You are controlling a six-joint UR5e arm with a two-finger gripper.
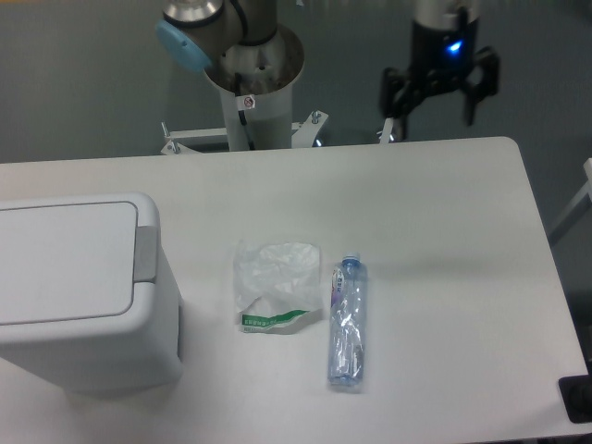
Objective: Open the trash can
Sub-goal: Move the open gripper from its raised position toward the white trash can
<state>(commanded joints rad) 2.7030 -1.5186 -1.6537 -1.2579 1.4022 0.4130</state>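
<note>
End effector [440, 92] hangs spread and empty; the trash can [79, 291] sits shut far down-left of it, grey push tab [146, 252] facing it, ready for pressing.

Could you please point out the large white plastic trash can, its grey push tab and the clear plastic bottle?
Large white plastic trash can [65, 264]: fixed camera, middle of lid.
Grey push tab [146, 252]: fixed camera, tab's centre.
Clear plastic bottle [348, 324]: fixed camera, mid-body.
</note>
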